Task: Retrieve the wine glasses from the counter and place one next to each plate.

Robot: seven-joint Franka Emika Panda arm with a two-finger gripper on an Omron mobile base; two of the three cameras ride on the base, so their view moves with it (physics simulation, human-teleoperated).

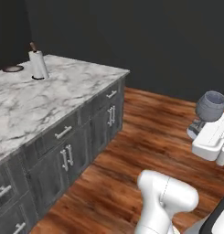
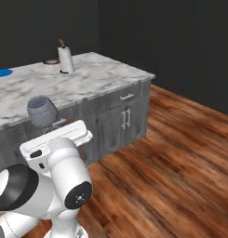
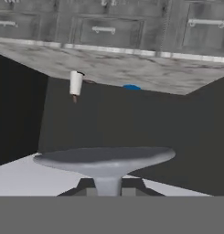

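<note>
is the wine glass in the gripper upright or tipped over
Upright. The wine glass stands with its bowl's open rim facing up and its stem running down into the shut gripper, above the wooden floor.

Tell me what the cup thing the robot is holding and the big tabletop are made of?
The wine glass looks like smoky grey glass: you can see through its rounded bowl a little, and it shines softly. The island top looks like polished white marble, going by its grey veins. Everything here is computer-drawn, so that's only how they look.
</note>
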